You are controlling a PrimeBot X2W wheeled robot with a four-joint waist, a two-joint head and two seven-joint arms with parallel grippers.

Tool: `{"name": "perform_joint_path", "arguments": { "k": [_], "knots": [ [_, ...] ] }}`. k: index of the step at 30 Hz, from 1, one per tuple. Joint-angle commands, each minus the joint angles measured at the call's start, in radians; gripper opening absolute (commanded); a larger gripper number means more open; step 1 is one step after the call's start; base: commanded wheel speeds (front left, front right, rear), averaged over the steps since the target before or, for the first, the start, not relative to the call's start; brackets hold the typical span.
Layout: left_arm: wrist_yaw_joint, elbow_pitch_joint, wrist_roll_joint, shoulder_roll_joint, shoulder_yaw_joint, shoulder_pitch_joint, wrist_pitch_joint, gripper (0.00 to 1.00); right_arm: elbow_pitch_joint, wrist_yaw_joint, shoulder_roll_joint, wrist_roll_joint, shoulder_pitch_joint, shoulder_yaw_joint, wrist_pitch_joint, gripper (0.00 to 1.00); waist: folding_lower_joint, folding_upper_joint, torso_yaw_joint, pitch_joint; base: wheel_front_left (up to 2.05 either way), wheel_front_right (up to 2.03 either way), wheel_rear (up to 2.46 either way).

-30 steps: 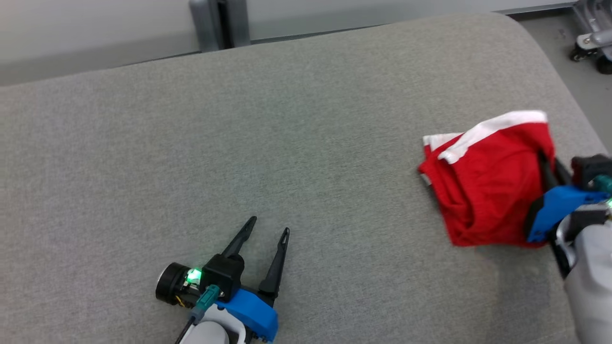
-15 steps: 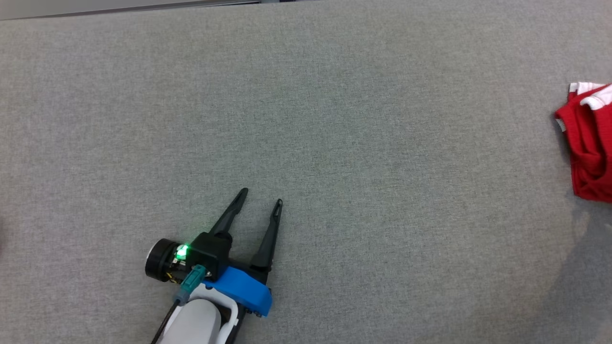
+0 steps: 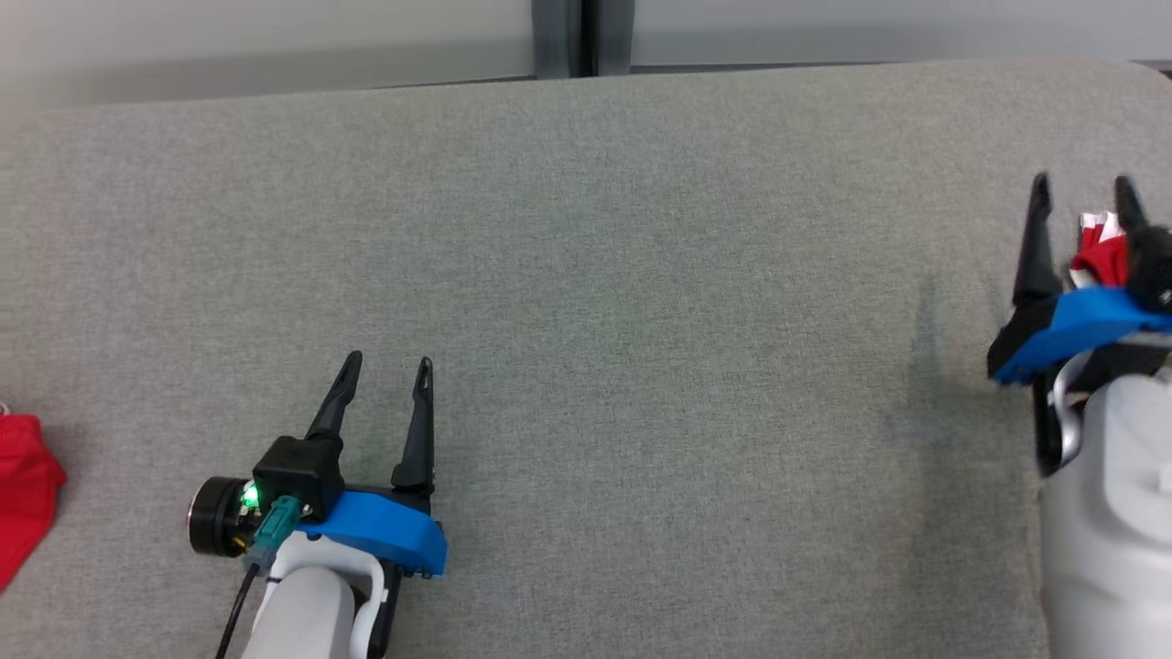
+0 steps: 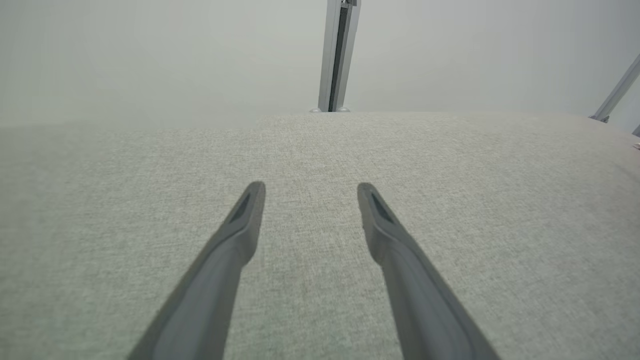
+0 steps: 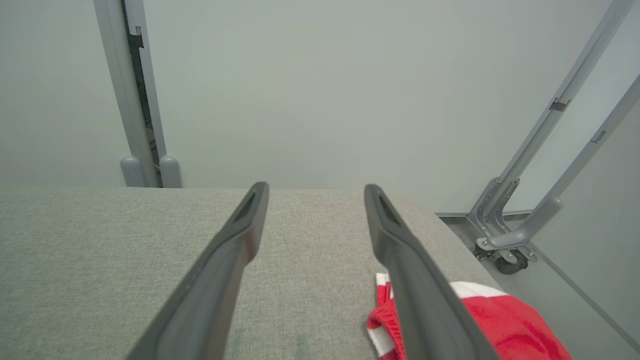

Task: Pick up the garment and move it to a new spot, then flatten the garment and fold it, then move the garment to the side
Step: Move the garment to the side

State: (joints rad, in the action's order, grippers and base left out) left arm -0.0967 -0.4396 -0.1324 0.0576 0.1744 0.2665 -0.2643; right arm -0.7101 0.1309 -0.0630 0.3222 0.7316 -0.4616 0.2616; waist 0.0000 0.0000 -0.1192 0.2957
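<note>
Left gripper [image 3: 387, 363]: nearest, low at the left over the worktop [image 3: 641, 275]. Its fingers are spread wide with bare grey fabric between them and hold nothing.
Red cloth [image 3: 23, 485]: lies at the head view's left border on the worktop. The frame cuts it off, so what kind of piece it is cannot be told.
Right gripper [image 3: 1080, 183]: at the right border, partly cut off, with its pale forearm in the lower right corner. Its fingers are parted, and in the wrist view worktop and an edge of the garment show in the gap, but it grips nothing.
Garment [image 3: 1094, 256]: red with a white band, at the worktop's right end. From the head, only a scrap shows between the fingers, the rest hidden behind the blue mount. In the right wrist view the garment [image 5: 500, 320] lies bunched mostly to the right of that view's right finger, which crosses in front of it and leaves its left edge showing. Whether they touch cannot be told.
Post [image 3: 563, 37]: grey upright behind the far edge, its top cut off.
Frame [image 5: 510, 260]: slanted grey struts with a caster, past the worktop's right end.
</note>
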Motion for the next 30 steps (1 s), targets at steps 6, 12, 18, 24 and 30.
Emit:
{"name": "perform_joint_path", "arguments": {
  "k": [6,12,18,24,30],
  "knots": [
    [0.018,-0.010,-0.002,-0.003,-0.073,-0.050,0.000,1.00,0.069,0.000,0.011,-0.278,-0.241,0.264,0.004,1.00,0.0000,0.0000,0.040,-0.066,0.00,0.00,0.00],
    [0.025,-0.014,0.002,-0.006,-0.108,-0.098,0.000,1.00,0.095,0.000,0.010,-0.399,-0.378,0.384,0.005,1.00,0.0000,0.0000,0.069,-0.118,0.00,0.00,0.00],
    [0.033,-0.009,-0.016,-0.007,-0.109,-0.146,0.000,1.00,0.126,0.000,0.010,-0.436,-0.442,0.424,0.005,1.00,0.0000,0.0000,0.083,-0.167,0.00,0.00,0.00],
    [0.046,0.001,-0.035,-0.007,-0.087,-0.178,0.000,1.00,0.153,0.000,0.010,-0.461,-0.479,0.420,0.005,1.00,0.0000,0.0000,0.091,-0.206,0.00,0.00,0.00],
    [0.058,0.001,-0.045,-0.006,-0.070,-0.210,0.000,1.00,0.170,0.000,0.010,-0.458,-0.525,0.433,0.005,1.00,0.0000,0.0000,0.103,-0.252,0.00,0.00,0.00]
  ]
}}
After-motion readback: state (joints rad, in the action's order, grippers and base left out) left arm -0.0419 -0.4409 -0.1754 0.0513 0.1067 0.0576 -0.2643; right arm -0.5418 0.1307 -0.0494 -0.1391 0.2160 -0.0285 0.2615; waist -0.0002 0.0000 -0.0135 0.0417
